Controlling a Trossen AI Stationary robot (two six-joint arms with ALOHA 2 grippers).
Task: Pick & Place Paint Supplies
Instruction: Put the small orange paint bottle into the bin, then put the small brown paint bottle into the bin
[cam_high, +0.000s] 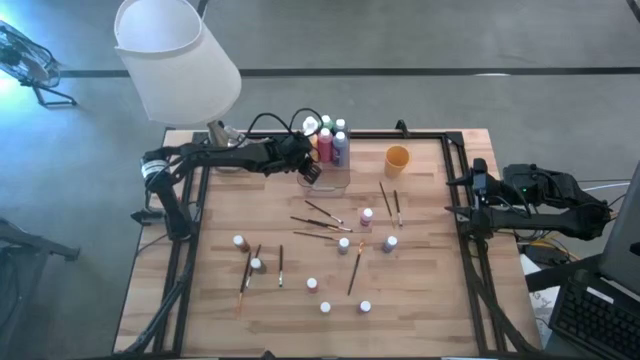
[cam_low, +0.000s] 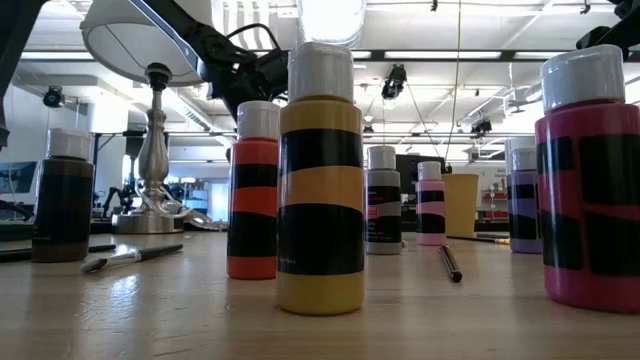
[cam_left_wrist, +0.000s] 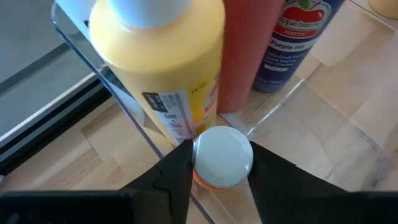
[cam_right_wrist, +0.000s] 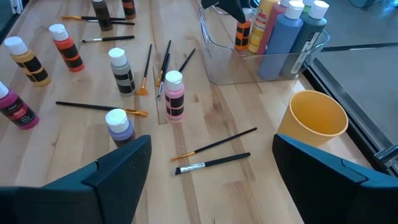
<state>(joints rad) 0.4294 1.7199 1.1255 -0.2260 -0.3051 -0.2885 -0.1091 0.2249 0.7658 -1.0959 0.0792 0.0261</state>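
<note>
My left gripper (cam_high: 310, 172) reaches into the clear plastic box (cam_high: 332, 182) at the table's far middle. It is shut on a small orange paint bottle (cam_right_wrist: 241, 36) with a white cap. Large yellow (cam_left_wrist: 168, 68), red and purple bottles stand in the box beside it. Several small white-capped paint bottles (cam_high: 367, 215) stand upright on the table, and thin paintbrushes (cam_high: 320, 222) lie flat among them. My right gripper (cam_right_wrist: 211, 180) waits open at the table's right edge, holding nothing. My left gripper pinches the small orange bottle by its white cap (cam_left_wrist: 222, 155), one finger on either side. The fingers slant down into the box from the table's left. The bottle is upright inside the box; whether its base stands on the box floor I cannot tell.
An orange cup (cam_high: 397, 158) stands to the right of the box. A lamp with a white shade (cam_high: 175, 55) rises at the far left corner. A black rail frames the tabletop (cam_high: 452, 180). Bare wood lies along the near edge.
</note>
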